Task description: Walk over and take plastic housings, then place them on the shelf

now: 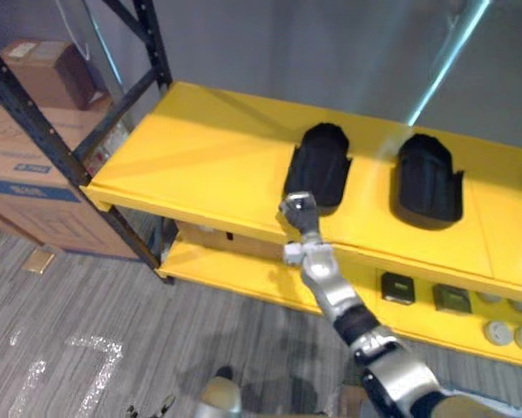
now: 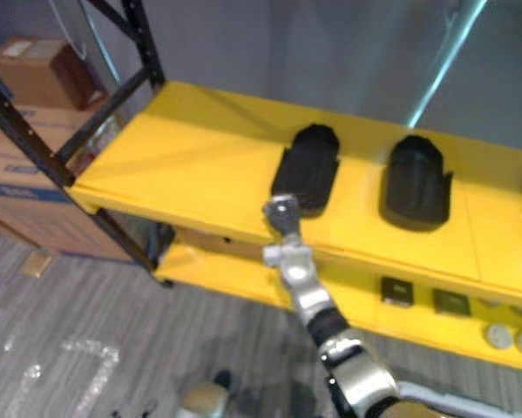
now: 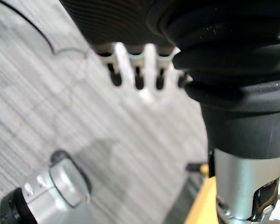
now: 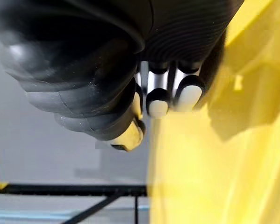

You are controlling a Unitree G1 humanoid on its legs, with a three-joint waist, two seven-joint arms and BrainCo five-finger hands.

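Two black, ribbed, round-topped plastic housings lie on the glossy yellow shelf (image 1: 199,148): the left housing (image 1: 320,165), and the right housing (image 1: 428,178) apart at its 3 o'clock. The right hand (image 1: 299,209) hovers just at the left housing's 6 o'clock, its fingers (image 4: 158,100) curled on nothing. The left hand (image 3: 130,65) hangs over the grey striped carpet (image 1: 77,305), fingers loosely straight. Cardboard boxes (image 1: 16,148) stand at the shelf's 9 o'clock.

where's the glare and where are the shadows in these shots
Left eye view: a bright streak of light slants down the grey wall behind the shelf, and a pale sheen lies on the yellow top between the left housing and the next housing. Right wrist view: the yellow surface carries a darker shaded patch.
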